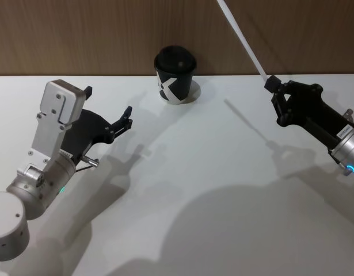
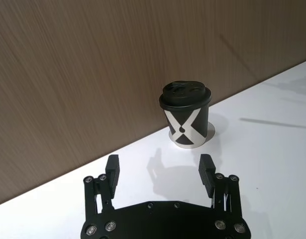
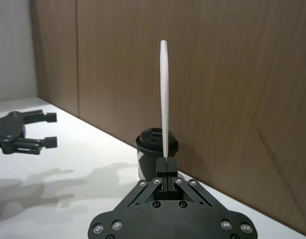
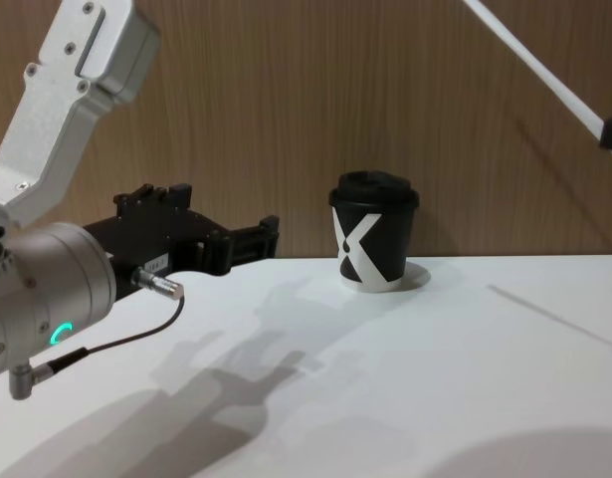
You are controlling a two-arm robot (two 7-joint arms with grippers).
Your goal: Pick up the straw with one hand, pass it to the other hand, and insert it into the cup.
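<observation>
Straw: I see the straw (image 1: 244, 42) as a long, thin, straight white tube. It is in the air on my right side, caught by its lower end. It slants up and back towards the wall, and its upper end passes the top edge of the head view.
Right gripper: my right gripper (image 1: 272, 84) is a black, blocky piece with bolted link plates. It sits above the right part of the table, to the right of the cup and well apart from it. Its jaws are pressed together on the straw's lower end.
Left gripper: my left gripper (image 1: 109, 102) is the same black, angular build, on a thick round silver-grey arm with a green glowing ring and a thin black cable. It hangs over the left part of the table, aimed towards the cup. Its jaws stand wide apart, and the short flat fingers (image 2: 113, 169) grip nothing.
Cup: the cup (image 2: 186, 117) is black paper, tapering downward, with a large white X and a white base. A domed black plastic lid closes it. It stands upright at the back of the table, near the wall and between the two grippers.
Table: the table (image 1: 211, 190) is smooth matt white, crossed by soft grey shadows.
Wall: the wall (image 1: 79, 34) is flat brown panelling with a fine wood grain.
</observation>
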